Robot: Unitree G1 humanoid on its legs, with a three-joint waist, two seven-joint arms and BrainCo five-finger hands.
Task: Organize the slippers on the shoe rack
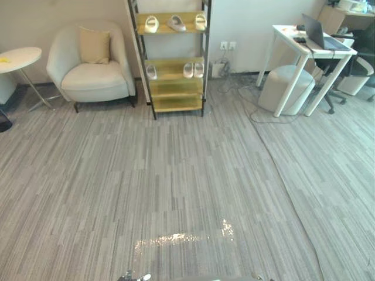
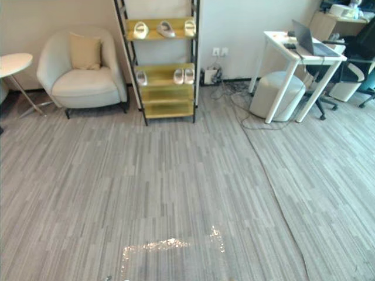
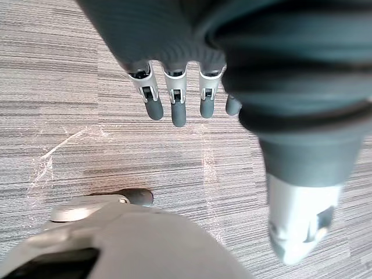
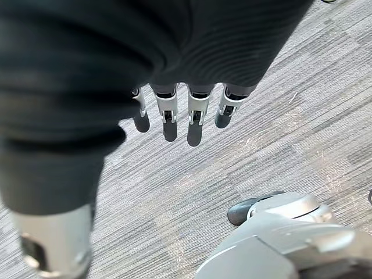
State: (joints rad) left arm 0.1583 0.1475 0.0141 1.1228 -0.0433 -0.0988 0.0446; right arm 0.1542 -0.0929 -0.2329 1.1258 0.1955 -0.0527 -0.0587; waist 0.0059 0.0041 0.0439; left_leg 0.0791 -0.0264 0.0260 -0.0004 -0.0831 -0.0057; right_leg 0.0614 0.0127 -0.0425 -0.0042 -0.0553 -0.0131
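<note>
Slippers (image 1: 176, 23) on shoe rack (image 1: 176, 89) | left hand (image 3: 177, 103) relaxed | right hand (image 4: 196, 121) relaxed

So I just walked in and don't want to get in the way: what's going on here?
The robot stands well back from the shoe rack, across the carpet, handling nothing. Its left hand and right hand hang open over the floor, both empty. Pale slippers sit on the rack: three on the top shelf, and on the shelf below one at the left and two together at the right.

shoe rack (image 1: 174, 88) top cut off, side table (image 1: 23, 57) cropped
</note>
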